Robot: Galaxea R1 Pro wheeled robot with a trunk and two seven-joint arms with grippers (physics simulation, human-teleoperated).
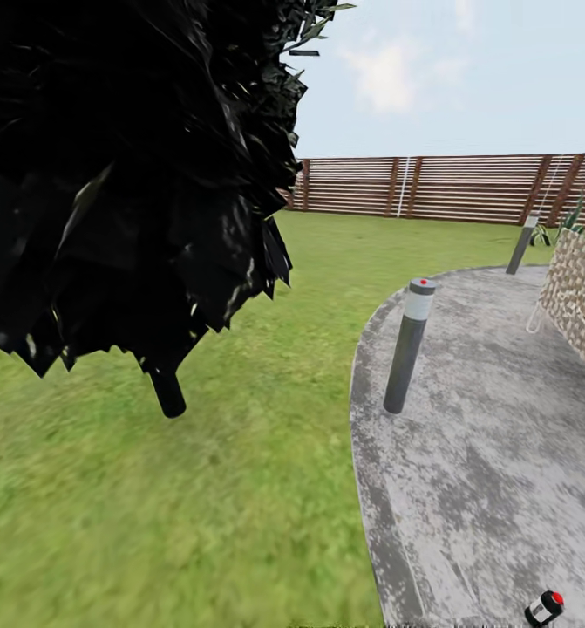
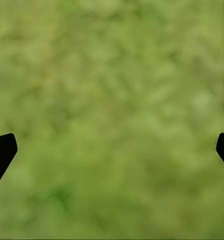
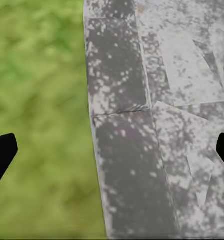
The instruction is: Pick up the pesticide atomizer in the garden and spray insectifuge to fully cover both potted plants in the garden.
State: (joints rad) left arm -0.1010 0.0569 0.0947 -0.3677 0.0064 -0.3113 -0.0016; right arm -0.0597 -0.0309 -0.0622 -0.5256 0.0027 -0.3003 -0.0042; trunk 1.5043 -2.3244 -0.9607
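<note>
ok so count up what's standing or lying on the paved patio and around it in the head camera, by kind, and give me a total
Grey bollard lamp posts: 2, one near, one far by the wicker seat.
Pesticide atomizer: 1, lying on the patio at the bottom edge.
Dark-leaved tree: 1, close on the lawn.
Wicker seat: 1.
Total: 5.

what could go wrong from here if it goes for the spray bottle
The spray bottle lies at the head view's very bottom edge on the paving; it could slip from sight. The dark tree blocks much of the view. Both pincers, left and right, are open and empty.
</note>
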